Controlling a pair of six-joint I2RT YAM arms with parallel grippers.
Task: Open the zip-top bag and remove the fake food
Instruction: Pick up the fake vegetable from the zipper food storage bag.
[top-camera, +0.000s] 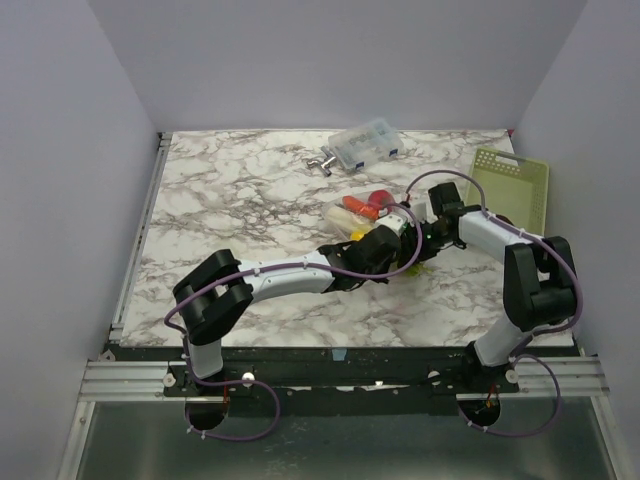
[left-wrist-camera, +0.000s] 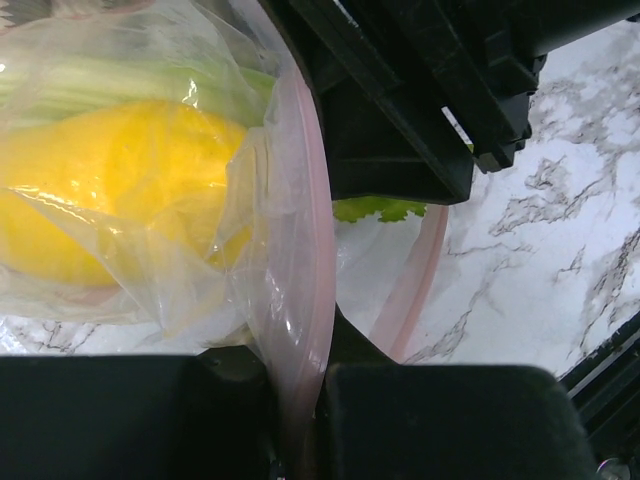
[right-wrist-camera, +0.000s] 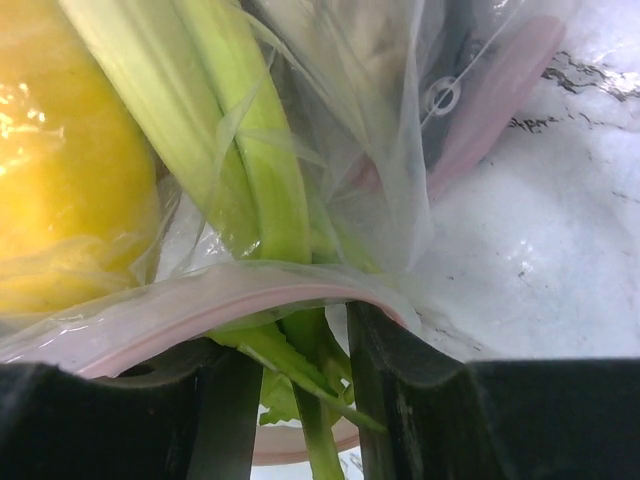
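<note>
While the left gripper (left-wrist-camera: 298, 378) is clamped tight on the pink zipper strip (left-wrist-camera: 312, 250) of the bag (left-wrist-camera: 250, 130), the right gripper (right-wrist-camera: 305, 350) facing it has its jaws apart, gripping nothing. The bag lies on the marble table (left-wrist-camera: 540, 270) directly ahead of both tools, with its mouth turned toward them. A yellow lemon (left-wrist-camera: 110, 190) sits inside the plastic, just beyond the left gripper's tips and to their left. A green stalk (right-wrist-camera: 275, 200) pokes out through the mouth and runs down into the gap between the right gripper's jaws, and the other lip of the strip lies draped across one of them.

Several things could go wrong from here:

- **Wrong catch:** if the right jaws close where they are, they would probably pinch the stalk's leafy end together with the lip. A pull could then drag the whole bag instead of widening the mouth.
- **Lost lip:** with only one lip held, the loose one could slide off and the mouth sag shut.
- **Slipping grip:** the left hold is on thin, slick film, so a sharp tug could strip it free.
</note>
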